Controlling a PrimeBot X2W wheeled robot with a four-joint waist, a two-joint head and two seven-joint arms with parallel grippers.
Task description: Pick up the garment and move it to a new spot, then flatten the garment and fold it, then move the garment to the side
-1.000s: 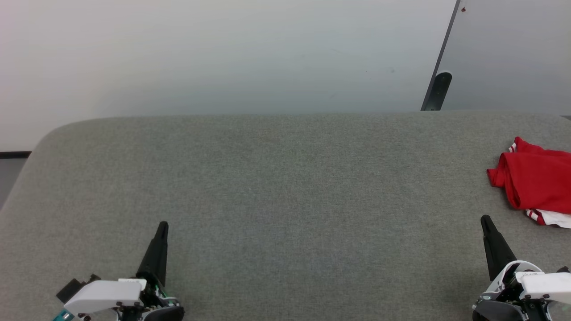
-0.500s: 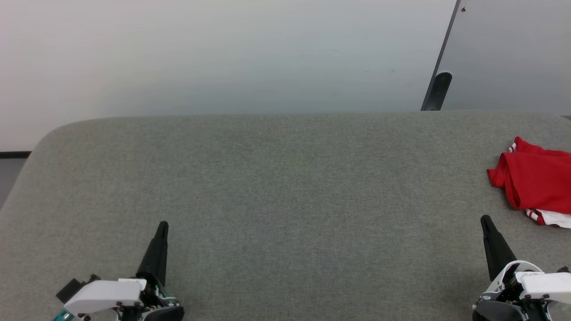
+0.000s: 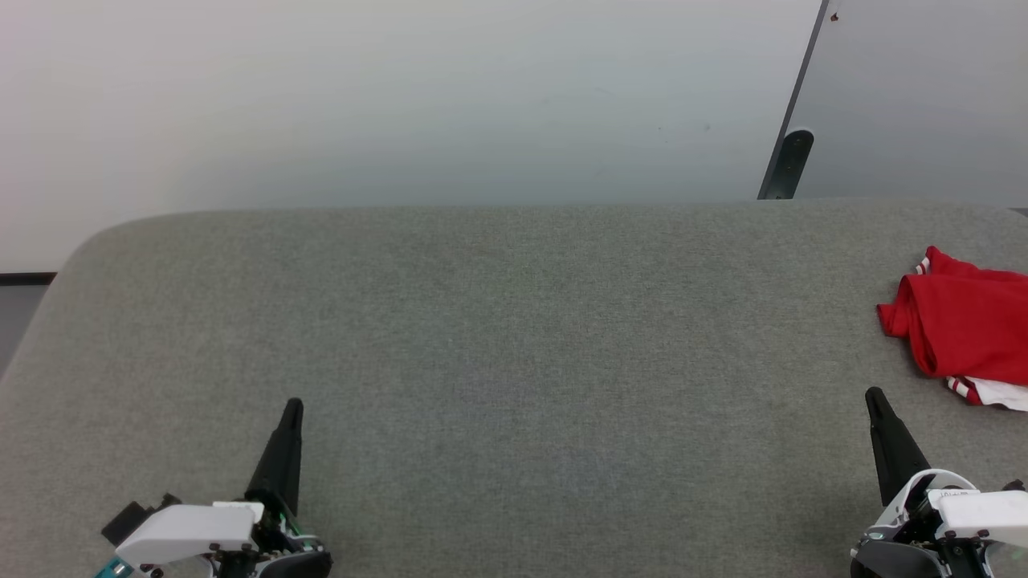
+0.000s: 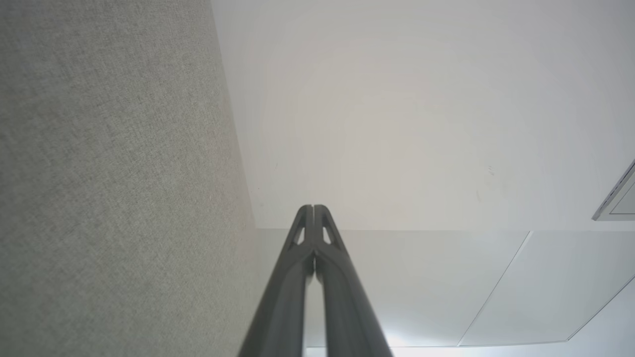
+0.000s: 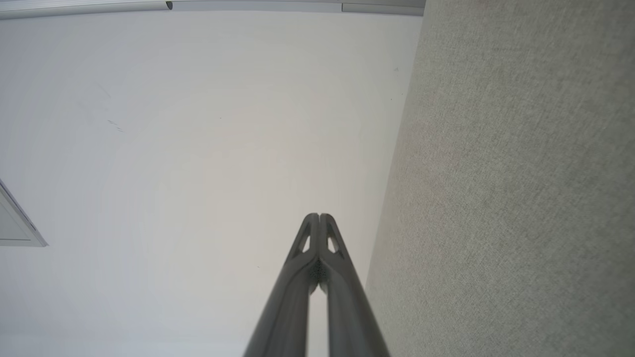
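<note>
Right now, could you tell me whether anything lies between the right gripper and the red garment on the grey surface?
Nothing visible does. In the head view the right gripper, shut and empty, points up just short of the garment, with only bare grey surface between them.

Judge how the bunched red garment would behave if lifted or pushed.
The garment lies in soft folds, so it would probably hang limp from a pinch. Its layers overlap, so one pinch may lift only some. On the textured grey table, a push would likely bunch it.
</note>
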